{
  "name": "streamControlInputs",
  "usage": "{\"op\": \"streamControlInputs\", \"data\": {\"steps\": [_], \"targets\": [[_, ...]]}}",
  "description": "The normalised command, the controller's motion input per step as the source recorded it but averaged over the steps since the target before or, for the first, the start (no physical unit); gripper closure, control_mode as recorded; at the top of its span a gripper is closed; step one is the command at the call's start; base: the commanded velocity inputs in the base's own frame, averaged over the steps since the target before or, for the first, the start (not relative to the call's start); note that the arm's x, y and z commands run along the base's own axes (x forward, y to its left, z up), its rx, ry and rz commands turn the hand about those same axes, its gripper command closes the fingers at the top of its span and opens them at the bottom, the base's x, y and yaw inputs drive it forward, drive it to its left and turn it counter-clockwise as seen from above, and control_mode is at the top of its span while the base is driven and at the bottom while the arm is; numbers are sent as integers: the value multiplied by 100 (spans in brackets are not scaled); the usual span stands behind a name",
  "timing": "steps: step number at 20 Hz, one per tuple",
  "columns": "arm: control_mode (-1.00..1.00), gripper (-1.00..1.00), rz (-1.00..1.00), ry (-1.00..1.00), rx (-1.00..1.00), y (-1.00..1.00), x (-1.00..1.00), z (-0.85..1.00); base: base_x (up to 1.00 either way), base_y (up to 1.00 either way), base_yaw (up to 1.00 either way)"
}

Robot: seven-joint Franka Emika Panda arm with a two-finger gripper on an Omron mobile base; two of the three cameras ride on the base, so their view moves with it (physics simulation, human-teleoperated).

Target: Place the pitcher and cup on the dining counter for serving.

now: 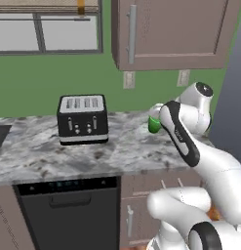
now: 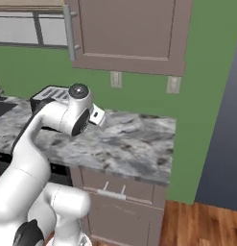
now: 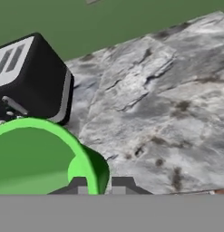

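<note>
Right now the pincer (image 3: 99, 186) is clamped on the rim of the green cup (image 3: 45, 156), one finger inside and one outside. That cup (image 1: 153, 125) sits over the marbled worktop (image 1: 122, 146), right of the black toaster (image 1: 82, 119).

No text, label, brand, number or sign can be read anywhere. The black toaster (image 1: 83, 119) bears small pale buttons and levers on its front, none with legible marks. The dark appliance (image 1: 68, 215) under the wall counter (image 1: 122, 151), at about seven o'clock in the left base view, shows a faint bluish strip of display marks along its top edge, too blurred to make out.
</note>
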Motion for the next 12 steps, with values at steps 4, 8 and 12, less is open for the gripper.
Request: {"op": "streamControlInputs", "data": {"steps": [4,8,12], "targets": [[100,100,0,0,0,0,0,0,-81,-55,69],[100,100,0,0,0,0,0,0,-83,-19,86],[100,100,0,0,0,0,0,0,-64,-1,96]]}}
